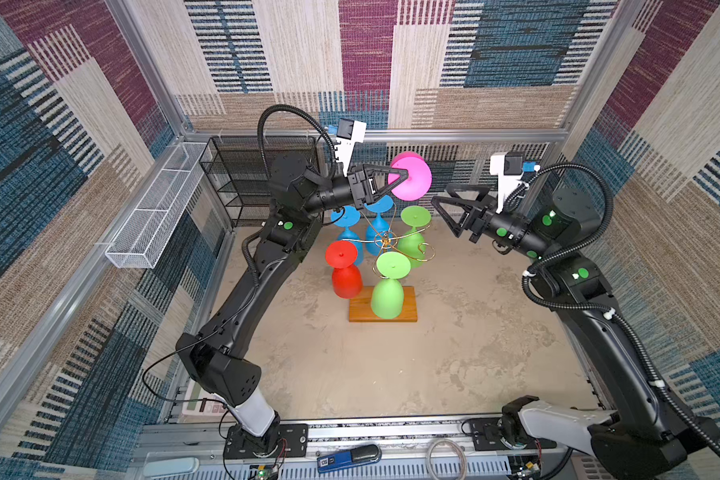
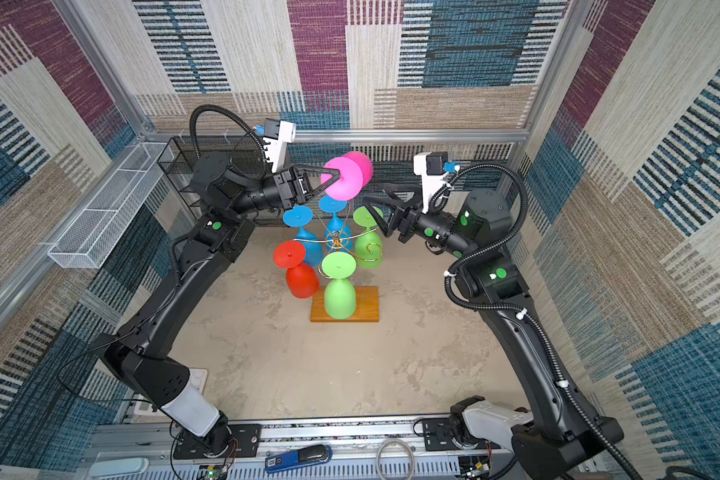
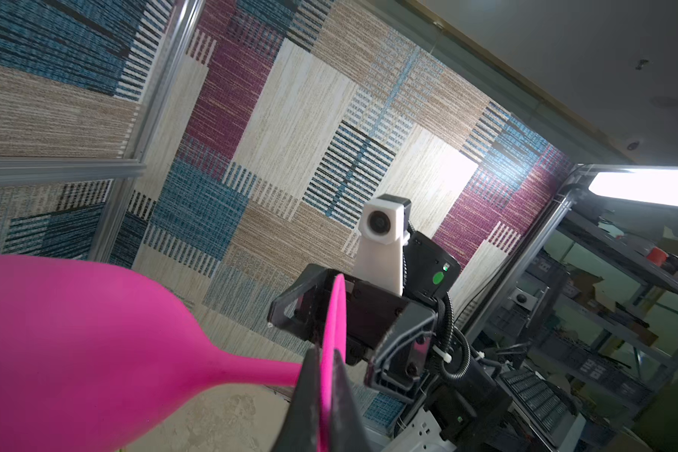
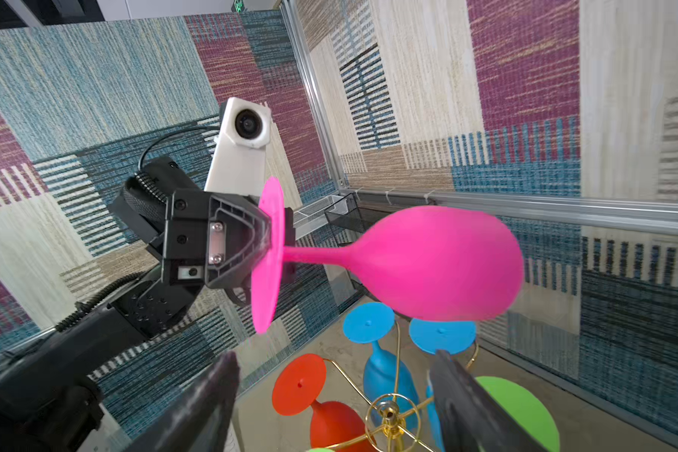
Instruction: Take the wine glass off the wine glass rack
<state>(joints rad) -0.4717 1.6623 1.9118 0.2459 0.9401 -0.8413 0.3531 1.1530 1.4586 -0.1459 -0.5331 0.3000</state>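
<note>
1. Your left tool (image 1: pixel 404 175) is clamped on the flat foot of the pink wine glass (image 1: pixel 418 176). It holds the glass sideways in the air above the wine glass rack (image 1: pixel 385 240), with the bowl pointing away from the tool and no wire touching it.
2. Pinching the thin foot probably gives a firmer hold than the rounded bowl would.
3. Your right tool (image 1: pixel 440 195) stands open and empty just beside the glass, seemingly ready to assist.
4. Two blue glasses (image 1: pixel 345 218), two green glasses (image 1: pixel 391 266) and a red glass (image 1: pixel 341 255) hang upside down by their feet; one scroll arm (image 1: pixel 426 250) is bare.
5. The rack's wooden base (image 1: pixel 408 307) rests on a mottled beige surface (image 1: pixel 391 374).
6. Patchwork walls (image 1: pixel 366 62) of blue, maroon and cream enclose the cell. A black mesh shelf unit (image 1: pixel 242 183) and a white mesh basket (image 1: pixel 154 220) line the far left.
</note>
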